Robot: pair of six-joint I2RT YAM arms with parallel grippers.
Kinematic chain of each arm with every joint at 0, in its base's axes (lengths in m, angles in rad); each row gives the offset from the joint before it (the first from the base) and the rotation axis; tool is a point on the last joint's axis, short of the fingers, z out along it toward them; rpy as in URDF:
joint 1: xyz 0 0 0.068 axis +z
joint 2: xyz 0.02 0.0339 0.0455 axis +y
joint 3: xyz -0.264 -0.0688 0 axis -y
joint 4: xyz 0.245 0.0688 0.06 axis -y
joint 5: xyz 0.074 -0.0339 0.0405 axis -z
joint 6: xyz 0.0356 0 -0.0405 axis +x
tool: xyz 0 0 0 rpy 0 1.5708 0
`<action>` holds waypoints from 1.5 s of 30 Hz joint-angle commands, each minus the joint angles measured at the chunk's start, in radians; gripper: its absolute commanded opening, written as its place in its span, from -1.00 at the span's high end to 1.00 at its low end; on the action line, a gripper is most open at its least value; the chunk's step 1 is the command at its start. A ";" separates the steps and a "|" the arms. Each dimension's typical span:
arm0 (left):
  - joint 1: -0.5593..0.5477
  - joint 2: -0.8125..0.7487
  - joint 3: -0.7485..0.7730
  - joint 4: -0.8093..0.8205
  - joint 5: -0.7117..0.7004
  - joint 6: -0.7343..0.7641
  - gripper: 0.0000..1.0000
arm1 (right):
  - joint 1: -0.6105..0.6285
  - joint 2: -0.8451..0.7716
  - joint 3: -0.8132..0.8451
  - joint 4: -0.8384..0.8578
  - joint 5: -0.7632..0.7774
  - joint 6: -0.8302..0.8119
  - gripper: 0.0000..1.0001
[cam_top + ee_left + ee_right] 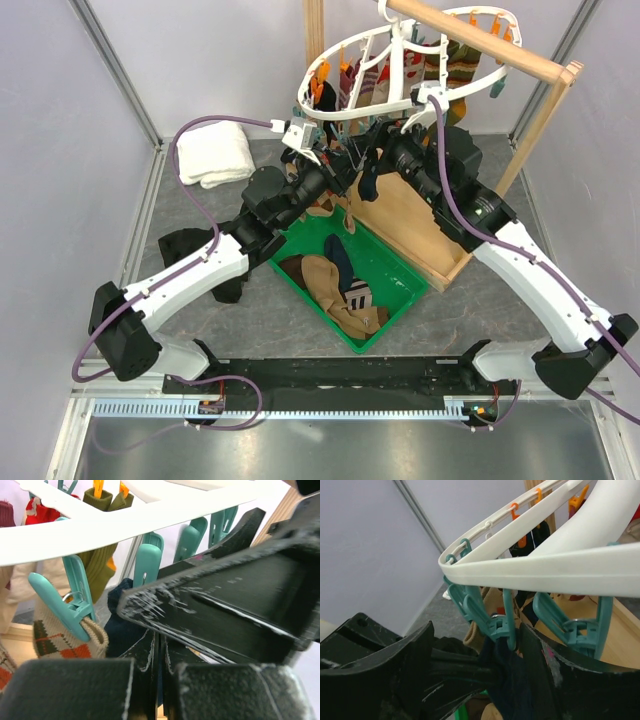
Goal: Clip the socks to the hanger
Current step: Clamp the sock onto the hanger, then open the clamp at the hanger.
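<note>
The white hanger (400, 105) hangs from the wooden rail, with several socks clipped at its far side. My left gripper (340, 172) is raised under the near rim. In the left wrist view it (161, 645) is shut on a navy sock (125, 625), with blue cloth in the thin gap. My right gripper (385, 157) meets it from the right. In the right wrist view it (477, 630) is open, with its fingers on either side of a teal clip (500, 625). The navy sock (520, 680) hangs just below that clip. More socks (325, 280) lie in the green bin (400, 275).
A wooden rail stand (480, 40) carries the hanger, with a wooden board (410, 215) at its foot. A white towel (215, 152) lies at the back left. A black cloth heap (185, 245) lies left of the bin. A patterned sock (60, 640) hangs in a neighbouring teal clip.
</note>
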 commanded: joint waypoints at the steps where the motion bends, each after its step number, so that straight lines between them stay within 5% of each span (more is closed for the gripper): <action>1: 0.008 -0.022 0.025 0.018 -0.003 0.038 0.88 | 0.008 -0.049 0.026 -0.032 -0.039 0.000 -0.56; 24: 0.040 -0.163 -0.079 -0.010 -0.022 0.078 -0.21 | 0.009 -0.178 0.084 -0.371 -0.005 -0.247 -0.72; 45: 0.071 -0.346 -0.257 -0.146 -0.091 0.334 -0.37 | 0.006 -0.083 0.141 -0.170 0.173 -0.542 -0.62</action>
